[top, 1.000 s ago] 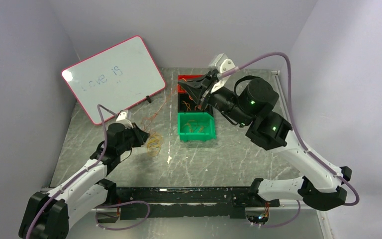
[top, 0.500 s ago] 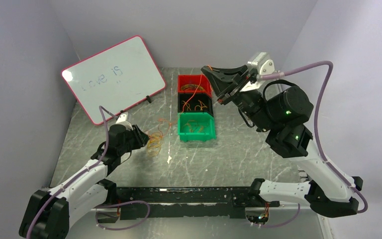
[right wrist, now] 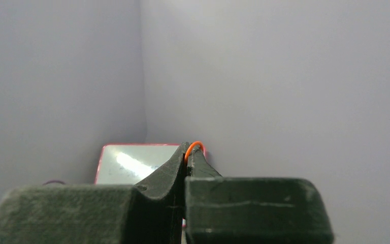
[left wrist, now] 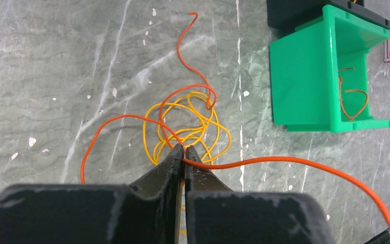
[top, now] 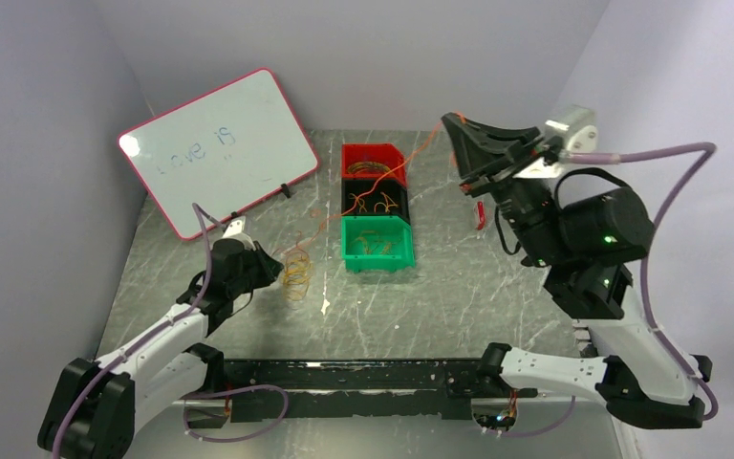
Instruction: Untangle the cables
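The left hand (left wrist: 184, 148) was found fully closed, its tips pinching a single orange wire (left wrist: 294, 160) at the near edge of the cables (left wrist: 185, 119). These formed a small clump of yellow and orange loops lying on the counter (top: 459, 296), left of the green bin (top: 377, 259) and apart from it. From that pinch the orange wire ran up and across the row of bins to the right hand (top: 451, 122), which was raised well above the counter's far right part. The right hand was likewise closed tight, with a short orange loop showing at its tips in the right wrist view. Further thin wires lay inside the green bin, the black bin (top: 347, 199) and the red bin (top: 373, 147). A whiteboard (top: 220, 143) leaned at the far left.
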Robot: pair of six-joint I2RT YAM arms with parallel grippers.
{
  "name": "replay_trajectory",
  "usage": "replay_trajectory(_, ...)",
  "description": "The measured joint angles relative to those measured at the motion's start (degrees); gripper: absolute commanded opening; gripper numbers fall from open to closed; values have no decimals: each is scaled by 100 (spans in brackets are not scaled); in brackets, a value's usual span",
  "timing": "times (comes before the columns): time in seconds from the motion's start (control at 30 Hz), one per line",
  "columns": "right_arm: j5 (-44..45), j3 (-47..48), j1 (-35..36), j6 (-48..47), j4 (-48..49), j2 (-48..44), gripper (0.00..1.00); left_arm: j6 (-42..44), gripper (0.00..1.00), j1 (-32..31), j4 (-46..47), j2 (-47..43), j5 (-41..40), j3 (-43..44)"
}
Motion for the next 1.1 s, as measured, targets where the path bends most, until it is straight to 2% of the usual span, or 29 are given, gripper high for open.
replay_trajectory(0.4,1099,-107,0,-490,249,-629,0,-57,7,0,-74,173,-118,0)
replay_trajectory(0.43,1154,-107,0,-511,249,-636,0,-57,12,0,-74,175,-118,0)
replay_trajectory(0.57,1300,-105,0,-525,186,-621,0,17,46,0,-81,162,-92,9)
replay_trajectory(0.63,1333,-105,0,-474,103,-590,0,70,55,0,-170,103,-37,74)
replay_trajectory(0.7,1353,-116,0,-402,7,-538,0,136,59,0,-330,-24,13,208)
replay_trajectory(0.73,1381,-116,0,-334,-74,-492,0,168,64,0,-435,-96,37,323)
replay_trajectory(0.77,1416,-114,0,-280,-153,-428,0,205,73,0,-527,-164,57,448)
replay_trajectory(0.87,1534,-111,0,-94,-450,-168,0,326,76,0,-833,-337,122,879)
replay_trajectory(1.1,1694,-136,0,291,-1141,557,0,490,74,0,-1676,-935,125,1475)
